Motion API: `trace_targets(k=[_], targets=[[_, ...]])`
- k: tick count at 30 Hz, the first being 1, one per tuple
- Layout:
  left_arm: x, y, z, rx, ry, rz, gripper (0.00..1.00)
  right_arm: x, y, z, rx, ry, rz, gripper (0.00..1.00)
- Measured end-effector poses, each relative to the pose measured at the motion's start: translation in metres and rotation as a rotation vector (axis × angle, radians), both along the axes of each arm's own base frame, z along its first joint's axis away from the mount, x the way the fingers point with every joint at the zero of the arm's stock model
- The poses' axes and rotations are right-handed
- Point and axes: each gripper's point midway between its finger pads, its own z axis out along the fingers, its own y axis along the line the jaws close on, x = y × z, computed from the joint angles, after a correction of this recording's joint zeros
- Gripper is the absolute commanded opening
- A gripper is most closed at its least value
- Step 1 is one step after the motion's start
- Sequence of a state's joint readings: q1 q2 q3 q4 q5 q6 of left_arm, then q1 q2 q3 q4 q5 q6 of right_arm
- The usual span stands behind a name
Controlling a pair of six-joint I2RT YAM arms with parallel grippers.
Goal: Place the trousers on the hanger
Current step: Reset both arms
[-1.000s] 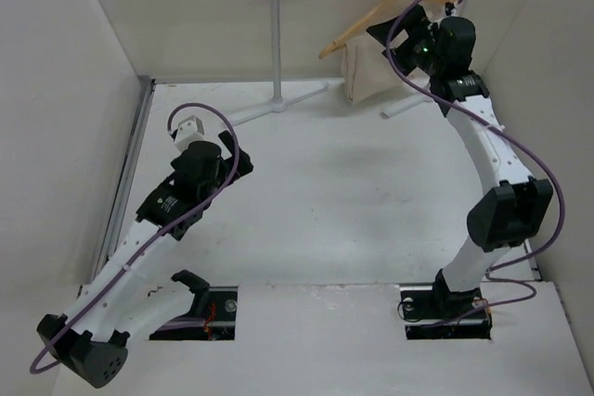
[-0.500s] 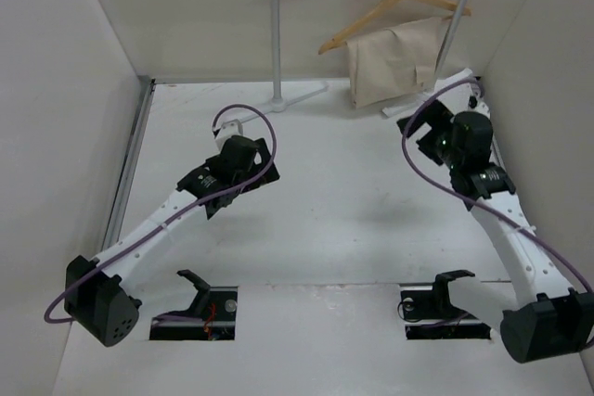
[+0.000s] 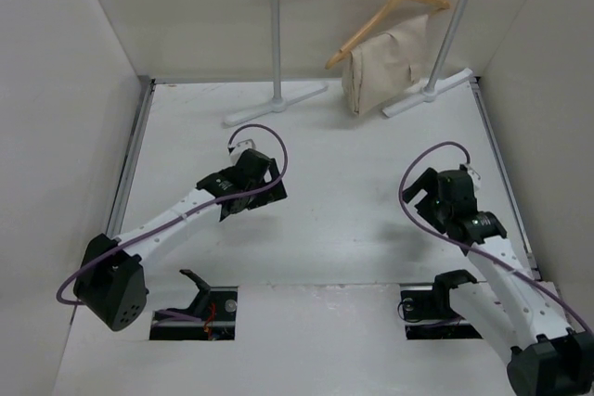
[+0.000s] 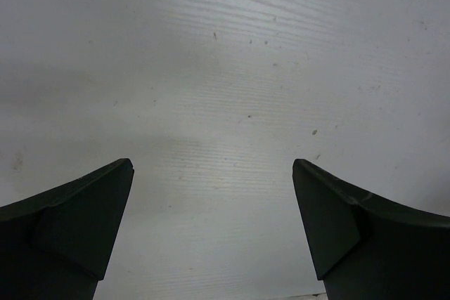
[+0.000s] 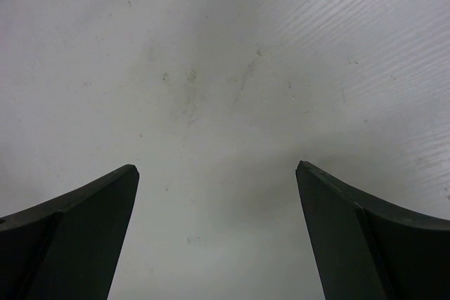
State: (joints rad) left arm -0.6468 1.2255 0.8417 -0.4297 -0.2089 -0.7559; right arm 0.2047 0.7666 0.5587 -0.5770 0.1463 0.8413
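Trousers [image 3: 382,70] drape the hanger [image 3: 367,25]; left gripper [image 4: 211,166] and right gripper [image 5: 216,168] spread wide

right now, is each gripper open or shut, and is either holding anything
Left gripper: open, holding nothing.
Right gripper: open, holding nothing.

- The left arm [image 3: 167,224] stretches forward and to the right from its base, held low.
- The left gripper [image 4: 211,166] points downward, jaws spread wide, holding nothing.
- The right arm [image 3: 506,285] is folded close to its base.
- The right gripper [image 5: 216,168] also faces down, jaws wide apart, empty.
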Motion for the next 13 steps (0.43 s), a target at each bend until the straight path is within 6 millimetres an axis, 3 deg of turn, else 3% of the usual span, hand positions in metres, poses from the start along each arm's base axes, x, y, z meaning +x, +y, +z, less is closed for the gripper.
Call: trace_targets(k=[6, 13], targets=[[-0.004, -0.001, -0.009, -0.011, 0.021, 0.009, 1.0, -0.009, -0.01, -0.019, -0.005, 0.074, -0.049, 1.0], [-0.008, -0.003, -0.012, -0.03, 0.032, 0.027, 1.0, -0.01, -0.009, -0.025, -0.013, 0.1, -0.05, 1.0]])
